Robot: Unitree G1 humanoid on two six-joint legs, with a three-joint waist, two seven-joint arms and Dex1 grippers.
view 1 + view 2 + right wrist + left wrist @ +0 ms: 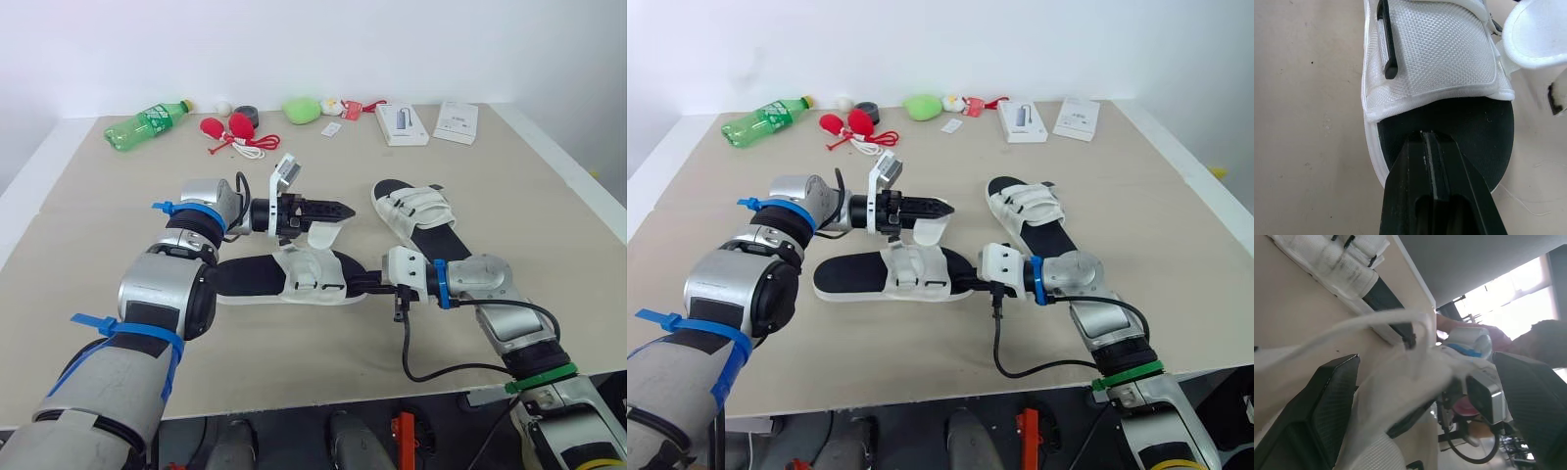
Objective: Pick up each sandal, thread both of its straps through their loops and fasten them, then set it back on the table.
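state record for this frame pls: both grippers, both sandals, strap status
left gripper: open, fingers either side of the loose white strap
right gripper: shut, tip resting on the black footbed at one end of the near sandal
near sandal: flat on the table, one strap raised and unfastened
far sandal: on the table to the robot's right, no gripper on it, both straps lying across it
far edge: green bottle and small clutter
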